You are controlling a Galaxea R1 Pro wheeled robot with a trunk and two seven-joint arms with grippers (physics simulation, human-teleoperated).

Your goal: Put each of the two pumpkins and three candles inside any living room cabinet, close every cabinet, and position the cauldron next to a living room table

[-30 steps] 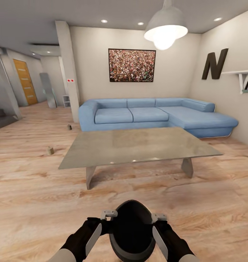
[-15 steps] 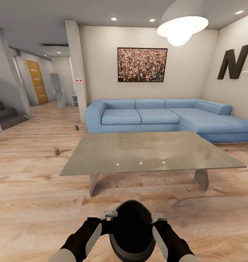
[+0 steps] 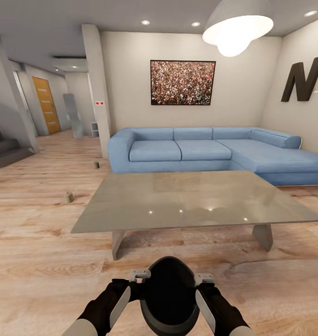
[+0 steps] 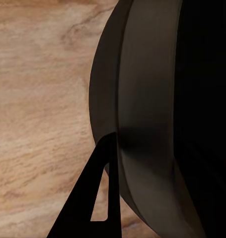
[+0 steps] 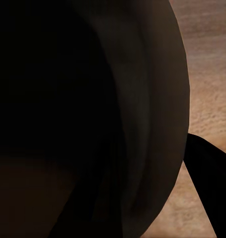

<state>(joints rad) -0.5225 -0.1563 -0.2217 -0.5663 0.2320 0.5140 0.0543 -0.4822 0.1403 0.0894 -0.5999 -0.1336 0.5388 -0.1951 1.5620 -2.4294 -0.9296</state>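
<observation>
The cauldron [image 3: 169,294] is clamped between the left gripper [image 3: 139,275] and the right gripper [image 3: 203,279], each pinching its rim, above the wooden floor [image 3: 38,270]. Its dark wall [image 4: 142,124] is seen close up from the left wrist, with one finger [image 4: 93,198] against it. Just ahead stands the table [image 3: 191,198]; two candles [image 3: 68,197] [image 3: 96,164] are seen on the floor beyond, near a blue sofa [image 3: 210,151].

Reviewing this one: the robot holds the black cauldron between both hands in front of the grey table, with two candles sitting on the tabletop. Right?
Not quite. In the head view the two candles stand on the wood floor left of the table, not on it. The cauldron is between the left hand and right hand.
</observation>
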